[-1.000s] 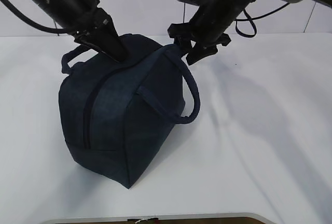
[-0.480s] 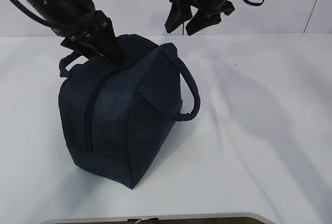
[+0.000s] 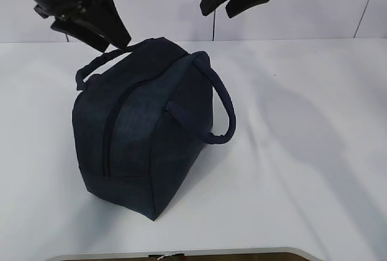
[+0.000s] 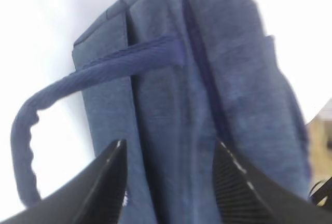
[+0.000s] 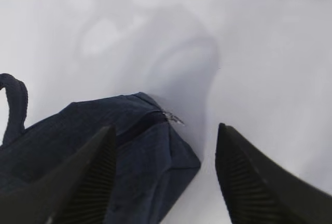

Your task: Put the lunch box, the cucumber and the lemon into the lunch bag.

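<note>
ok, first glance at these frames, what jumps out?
The dark navy lunch bag stands alone mid-table, zipper shut, one loop handle drooping on its right side. Both grippers hang above its far end with fingers open and empty: the left gripper just over the bag's top, the right gripper farther back.

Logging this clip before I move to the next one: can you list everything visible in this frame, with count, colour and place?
lunch bag: one, dark navy, standing on the table left of centre, zipper shut along its top
handles: two, navy loops, one hanging on the bag's right side, one at its upper left
zipper pull: one, silver, at the end of the zipper
table: one, white, under the bag
lunch box, cucumber, lemon: none in view
left gripper: one, black, open, raised just above the bag's upper left, holding nothing
right gripper: one, black, open, raised above and behind the bag, holding nothing
</note>
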